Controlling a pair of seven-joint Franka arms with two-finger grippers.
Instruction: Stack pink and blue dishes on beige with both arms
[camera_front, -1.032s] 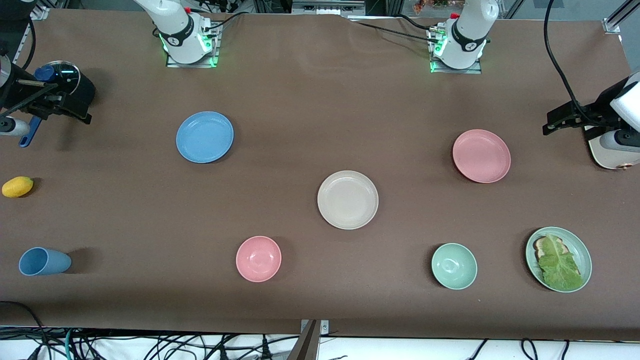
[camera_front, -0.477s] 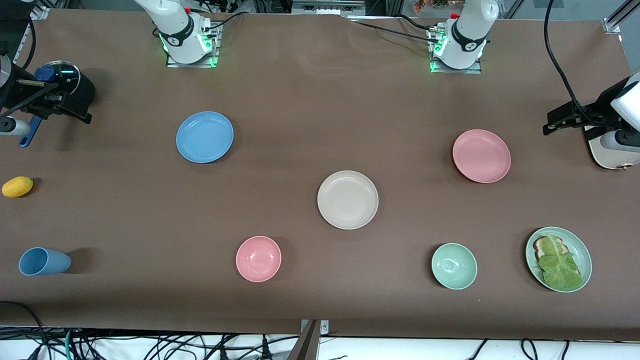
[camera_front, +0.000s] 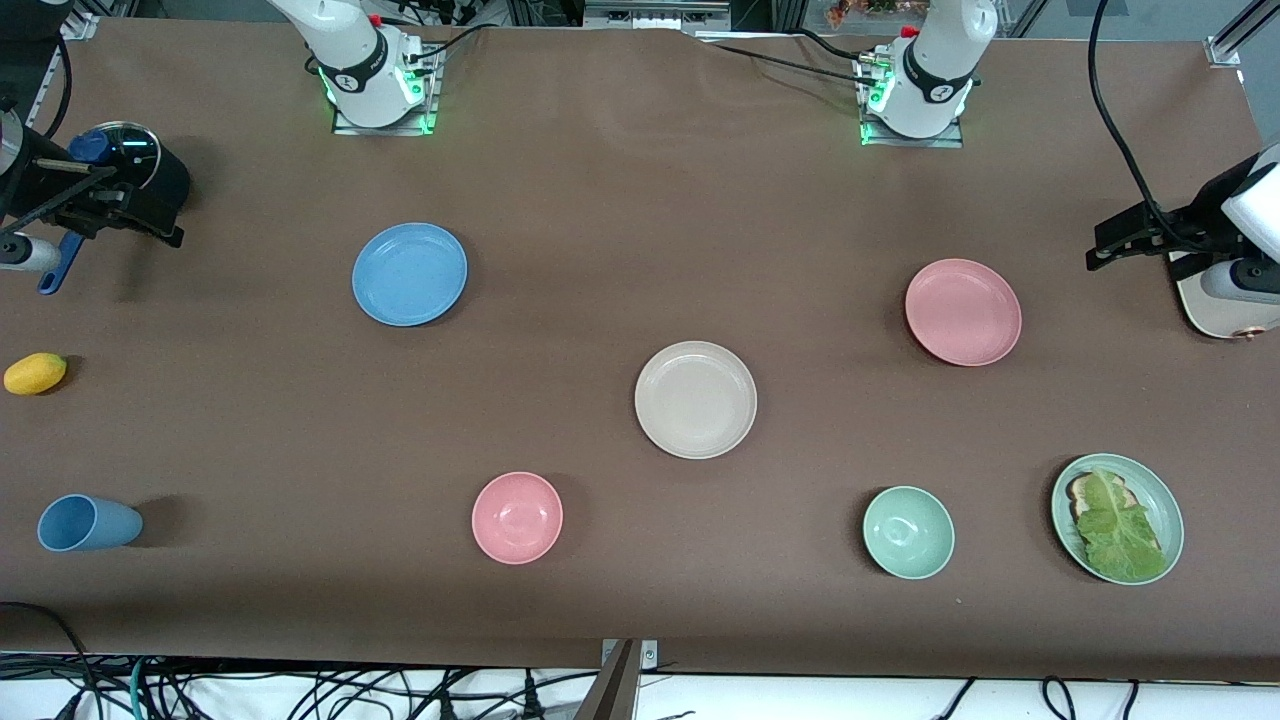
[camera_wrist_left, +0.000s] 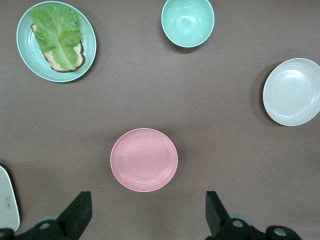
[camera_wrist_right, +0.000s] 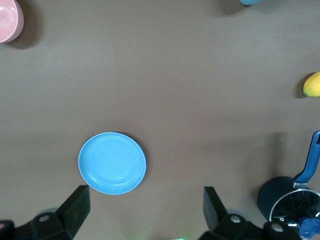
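Note:
The light blue plate lies toward the right arm's end of the table. Toward the left arm's end lies the pink plate. The beige plate sits between them, nearer the front camera, and is empty. My left gripper hangs high over the table between its base and the pink plate, open and empty. My right gripper hangs likewise on the base side of the blue plate, open with nothing in it.
A pink bowl, a green bowl and a pale green plate with lettuce stand nearer the front camera. A blue cup, a lemon and a black pot sit at the right arm's end.

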